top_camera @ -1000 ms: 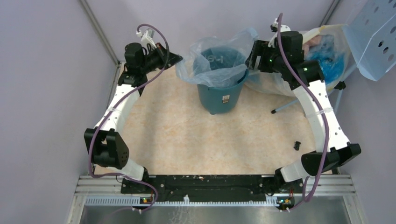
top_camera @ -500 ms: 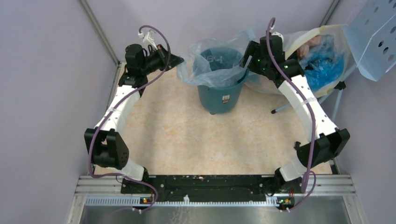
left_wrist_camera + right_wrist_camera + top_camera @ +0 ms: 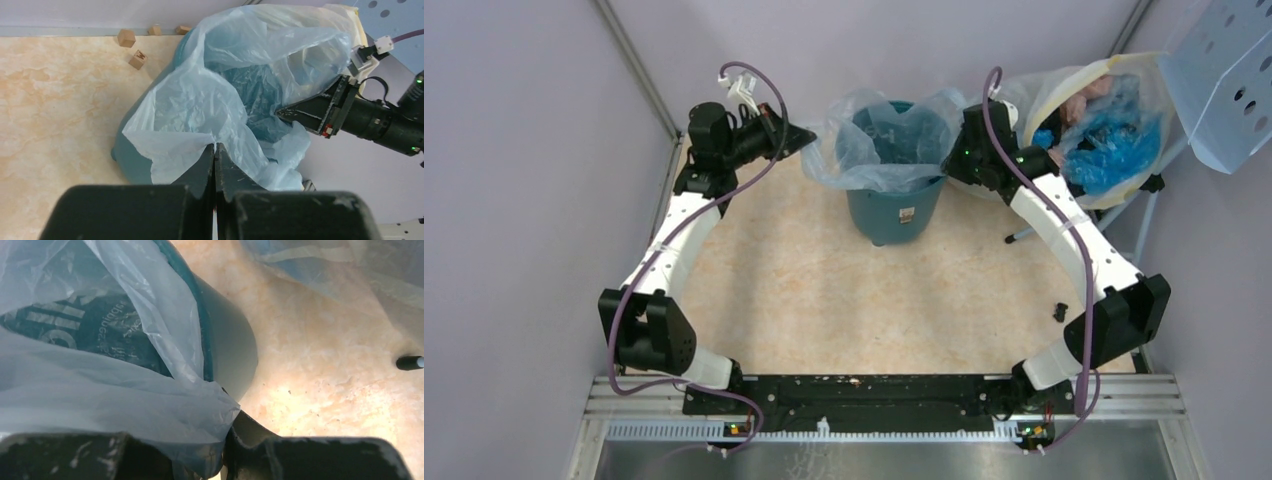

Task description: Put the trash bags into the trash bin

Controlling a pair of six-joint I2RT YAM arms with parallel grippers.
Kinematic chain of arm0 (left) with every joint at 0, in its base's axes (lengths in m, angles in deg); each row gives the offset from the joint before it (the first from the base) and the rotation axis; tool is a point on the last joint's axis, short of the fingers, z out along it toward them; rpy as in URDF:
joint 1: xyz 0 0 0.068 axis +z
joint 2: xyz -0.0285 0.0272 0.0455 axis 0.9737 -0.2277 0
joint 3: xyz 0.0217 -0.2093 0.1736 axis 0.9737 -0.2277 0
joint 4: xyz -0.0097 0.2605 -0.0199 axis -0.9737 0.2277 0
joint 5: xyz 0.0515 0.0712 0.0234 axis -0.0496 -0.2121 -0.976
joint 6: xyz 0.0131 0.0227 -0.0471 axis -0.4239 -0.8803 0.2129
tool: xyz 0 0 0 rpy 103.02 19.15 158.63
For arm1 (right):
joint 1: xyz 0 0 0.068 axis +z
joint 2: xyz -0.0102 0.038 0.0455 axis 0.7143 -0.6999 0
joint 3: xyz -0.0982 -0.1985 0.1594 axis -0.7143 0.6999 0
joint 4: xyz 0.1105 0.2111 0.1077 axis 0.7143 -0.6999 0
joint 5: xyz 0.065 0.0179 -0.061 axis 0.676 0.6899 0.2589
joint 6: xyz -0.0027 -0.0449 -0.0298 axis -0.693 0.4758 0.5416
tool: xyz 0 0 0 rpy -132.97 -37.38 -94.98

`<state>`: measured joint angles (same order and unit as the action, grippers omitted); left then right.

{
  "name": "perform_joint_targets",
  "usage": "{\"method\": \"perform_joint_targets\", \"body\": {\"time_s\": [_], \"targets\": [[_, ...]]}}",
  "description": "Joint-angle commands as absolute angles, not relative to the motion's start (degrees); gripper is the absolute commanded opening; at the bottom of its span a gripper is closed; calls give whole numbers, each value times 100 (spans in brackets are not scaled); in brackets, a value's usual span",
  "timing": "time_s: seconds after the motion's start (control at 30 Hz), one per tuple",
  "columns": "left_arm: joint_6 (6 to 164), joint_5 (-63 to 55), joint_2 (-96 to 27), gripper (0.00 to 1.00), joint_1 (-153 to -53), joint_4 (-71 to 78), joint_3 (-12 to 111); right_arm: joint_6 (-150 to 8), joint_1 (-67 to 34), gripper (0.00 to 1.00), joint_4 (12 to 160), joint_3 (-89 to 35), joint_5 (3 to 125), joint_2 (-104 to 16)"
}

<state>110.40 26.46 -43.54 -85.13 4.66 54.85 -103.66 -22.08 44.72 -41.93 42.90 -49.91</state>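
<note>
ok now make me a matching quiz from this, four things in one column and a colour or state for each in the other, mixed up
Things:
1. trash bag
2. trash bin
3. white sack
4. wooden blocks

Descriptions:
a. teal-green, round and tapered
b. cloudy, at the far right, blue and pink stuff inside
c. small, light brown, one marked with a letter
d. translucent pale blue, draped over a rim and pinched at two sides

Pairs: 1-d, 2-a, 3-b, 4-c

The trash bag (image 3: pixel 200 100) is thin, crinkly, translucent plastic. The trash bin (image 3: pixel 879 210) is smooth matt plastic. The worktop (image 3: pixel 824 290) looks marbled with a slight sheen.
</note>
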Motion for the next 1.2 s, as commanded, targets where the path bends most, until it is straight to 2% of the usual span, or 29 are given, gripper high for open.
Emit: {"method": "perform_joint_targets", "body": {"time_s": [0.0, 0.07, 0.17, 0.27, 0.47, 0.63, 0.7, 0.8, 0.87, 0.93, 1.0, 1.17], "targets": [[10684, 2533, -4125, 0, -8513, 627, 5642, -10551, -1814, 18, 4674, -4147, 4523, -4599], [10541, 2450, -4142, 0, -8495, 964, 5793, -10691, -1471, 18, 4567, -4192, 4252, -4518], [10338, 2232, -4156, 0, -8462, 1264, 5954, -11217, -1006, 24, 4443, -4128, 3823, -4389], [10272, 2131, -4195, 0, -8410, 1290, 5952, -11841, -792, 28, 4783, -3828, 3887, -4227], [10339, 2308, -4337, 0, -8387, 1242, 5923, -12554, -641, 23, 4775, -3837, 3736, -4104], [10553, 2507, -4333, 0, -8387, 905, 5888, -12601, -595, 35, 4928, -3707, 3478, -3771], [10657, 2657, -4403, 0, -8387, 872, 6002, -12456, -603, 43, 4892, -3769, 3219, -3731], [10595, 2702, -4388, 0, -8387, 1013, 6141, -11979, -618, 48, 4686, -4042, 3014, -3823], [10466, 2642, -4294, 0, -8387, 1209, 6210, -11861, -645, 45, 4406, -4177, 2857, -3862], [10315, 2597, -4164, 0, -8387, 1439, 6292, -11786, -692, 34, 4303, -4176, 2831, -3851], [10198, 2549, -4012, 0, -8378, 1666, 6357, -11675, -735, 30, 4266, -4111, 2796, -3782], [9973, 2470, -3531, 0, -8314, 2108, 6327, -11336, -825, 6, 4140, -3965, 2648, -3525]]}}
